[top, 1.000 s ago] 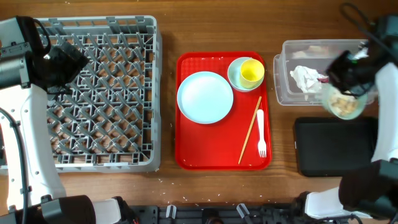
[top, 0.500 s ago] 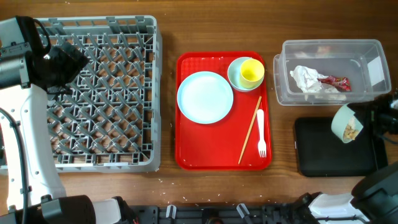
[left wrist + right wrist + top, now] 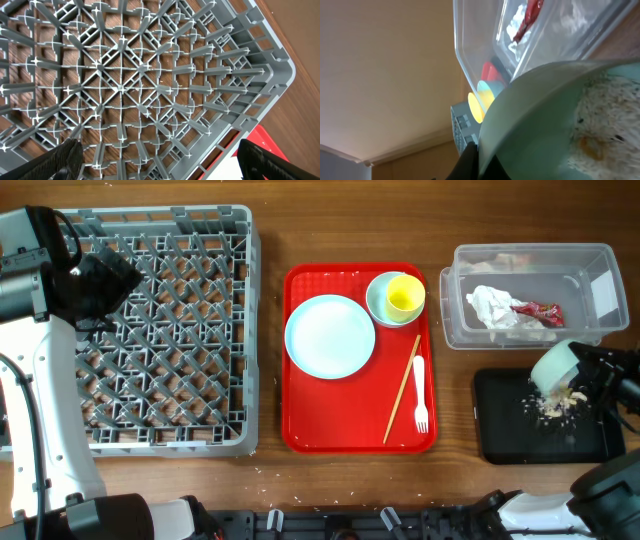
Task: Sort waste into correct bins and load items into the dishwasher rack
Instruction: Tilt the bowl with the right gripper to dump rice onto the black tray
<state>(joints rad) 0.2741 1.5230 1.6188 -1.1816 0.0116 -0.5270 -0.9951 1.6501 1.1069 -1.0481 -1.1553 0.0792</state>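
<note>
My right gripper (image 3: 582, 372) is shut on the rim of a small pale bowl (image 3: 553, 366), tipped on its side over the black tray (image 3: 510, 425). Whitish food scraps (image 3: 556, 405) lie on that tray below it. In the right wrist view rice (image 3: 600, 125) still clings inside the bowl (image 3: 540, 115), pinched by my gripper (image 3: 479, 152). The clear tub (image 3: 457, 300) holds a white napkin (image 3: 490, 305) and a red wrapper (image 3: 538, 308). My left gripper (image 3: 110, 280) hangs open over the grey dishwasher rack (image 3: 170, 350), nothing between its fingers (image 3: 67, 155).
A red serving tray (image 3: 340, 415) in the middle carries a pale blue-green plate (image 3: 330, 335), a second bowl (image 3: 378, 302) with a yellow cup (image 3: 404, 297) in it, chopsticks (image 3: 403, 388) and a white fork (image 3: 420, 392). Bare wood separates rack, tray and bins.
My right gripper carried the bowl from over the clear tub down to the black tray and tipped it; scraps now lie on the tray. The left arm has not moved.
</note>
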